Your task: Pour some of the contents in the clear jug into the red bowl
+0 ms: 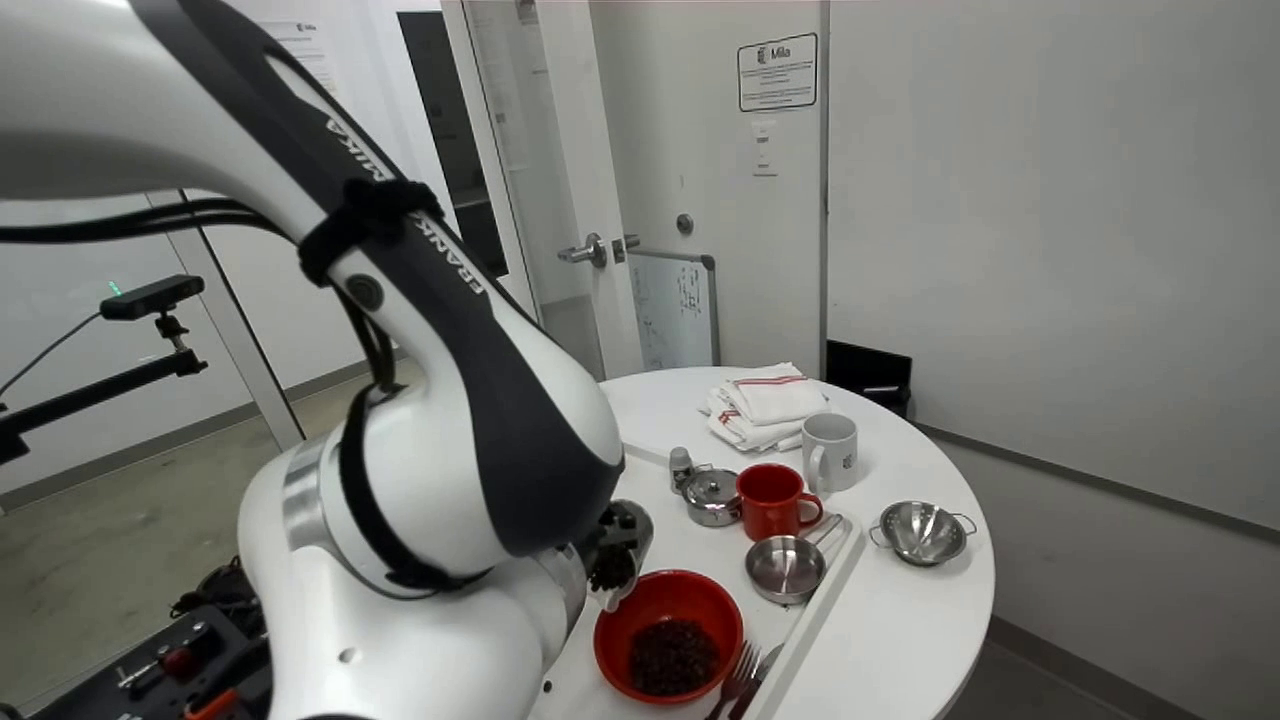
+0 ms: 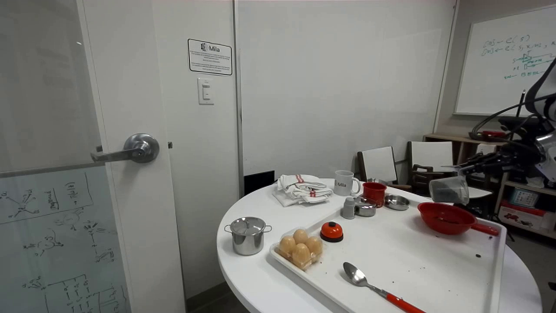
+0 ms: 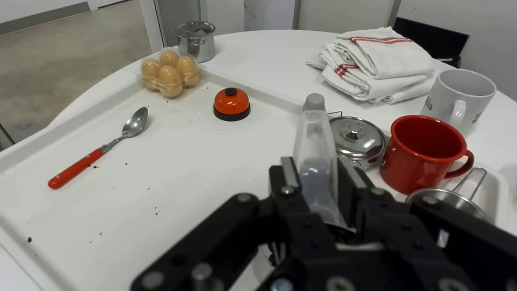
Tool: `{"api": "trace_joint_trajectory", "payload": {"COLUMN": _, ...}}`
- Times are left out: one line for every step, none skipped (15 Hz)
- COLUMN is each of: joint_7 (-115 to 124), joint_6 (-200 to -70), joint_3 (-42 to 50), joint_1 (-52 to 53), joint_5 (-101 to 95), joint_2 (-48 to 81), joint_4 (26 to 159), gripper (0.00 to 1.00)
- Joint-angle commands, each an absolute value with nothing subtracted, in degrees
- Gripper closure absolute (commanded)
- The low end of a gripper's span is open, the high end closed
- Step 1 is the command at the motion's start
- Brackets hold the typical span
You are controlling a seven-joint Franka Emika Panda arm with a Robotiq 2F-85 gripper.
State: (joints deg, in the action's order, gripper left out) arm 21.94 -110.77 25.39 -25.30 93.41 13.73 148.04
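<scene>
White walls [image 2: 208,139] rise beyond a round white counter [image 1: 910,640], which carries a shallow white rectangular tray [image 2: 434,256] dotted with dark crumbs [image 2: 478,255]. On the tray sits the wide round red bowl [image 1: 685,592], dark reddish-brown contents [image 1: 672,658] in its bottom. In both exterior views the clear plastic jug [image 2: 447,190] is tipped far from upright close by the bowl's rim, dark pieces [image 1: 611,569] inside it; whether it touches the rim I cannot tell. The black gripper [image 3: 317,173] holds it: the jaws stand a little apart, pressed to either side of a narrow clear part of the jug.

In an exterior view, a metal fork [image 1: 738,682] and a second slim utensil [image 1: 766,664] lie just right of the bowl. Farther off stand a small steel pan [image 1: 786,568], a red mug [image 1: 768,507], a squat lidded steel pot [image 1: 712,497] and a small grey shaker [image 1: 681,470]. Past these are a pale grey mug [image 1: 834,452] and folded white cloths with red stripes [image 1: 765,408]; at right, outside the tray, sits a shiny two-handled steel bowl [image 1: 922,534]. In the wrist view a red-handled steel spoon [image 3: 105,148] lies at left; farther away are an orange dome on a black base [image 3: 231,103], four clustered brown eggs [image 3: 170,81] and a taller lidded steel pot [image 3: 200,46].
</scene>
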Motion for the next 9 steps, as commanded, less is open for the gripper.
{"api": "trace_joint_trajectory", "payload": {"joint_7": 22.2, "joint_6": -120.1, "joint_3": 24.3, "joint_1": -21.0, "joint_5": 91.8, "joint_2": 10.9, "joint_4": 146.5, "gripper": 0.93}}
{"api": "trace_joint_trajectory", "payload": {"joint_7": 23.0, "joint_6": -124.2, "joint_3": 23.5, "joint_1": -19.5, "joint_5": 91.2, "joint_2": 10.0, "joint_4": 145.9, "gripper": 0.93}}
{"api": "trace_joint_trajectory", "payload": {"joint_7": 23.8, "joint_6": -127.8, "joint_3": 22.6, "joint_1": -18.1, "joint_5": 90.3, "joint_2": 9.3, "joint_4": 145.3, "gripper": 0.93}}
{"api": "trace_joint_trajectory", "payload": {"joint_7": 24.4, "joint_6": -130.9, "joint_3": 21.7, "joint_1": -16.9, "joint_5": 88.8, "joint_2": 8.6, "joint_4": 144.6, "gripper": 0.93}}
{"api": "trace_joint_trajectory", "payload": {"joint_7": 24.7, "joint_6": -132.6, "joint_3": 21.0, "joint_1": -16.2, "joint_5": 87.6, "joint_2": 8.3, "joint_4": 144.0, "gripper": 0.93}}
{"api": "trace_joint_trajectory", "payload": {"joint_7": 24.8, "joint_6": -133.7, "joint_3": 20.3, "joint_1": -15.8, "joint_5": 86.6, "joint_2": 7.9, "joint_4": 143.5, "gripper": 0.93}}
{"api": "trace_joint_trajectory", "payload": {"joint_7": 24.4, "joint_6": -134.0, "joint_3": 19.9, "joint_1": -15.7, "joint_5": 85.9, "joint_2": 7.8, "joint_4": 143.1, "gripper": 0.93}}
{"api": "trace_joint_trajectory", "payload": {"joint_7": 23.7, "joint_6": -133.7, "joint_3": 19.7, "joint_1": -15.9, "joint_5": 85.5, "joint_2": 7.6, "joint_4": 142.9, "gripper": 0.93}}
{"api": "trace_joint_trajectory", "payload": {"joint_7": 22.6, "joint_6": -132.8, "joint_3": 19.8, "joint_1": -16.3, "joint_5": 85.8, "joint_2": 7.1, "joint_4": 143.1, "gripper": 0.93}}
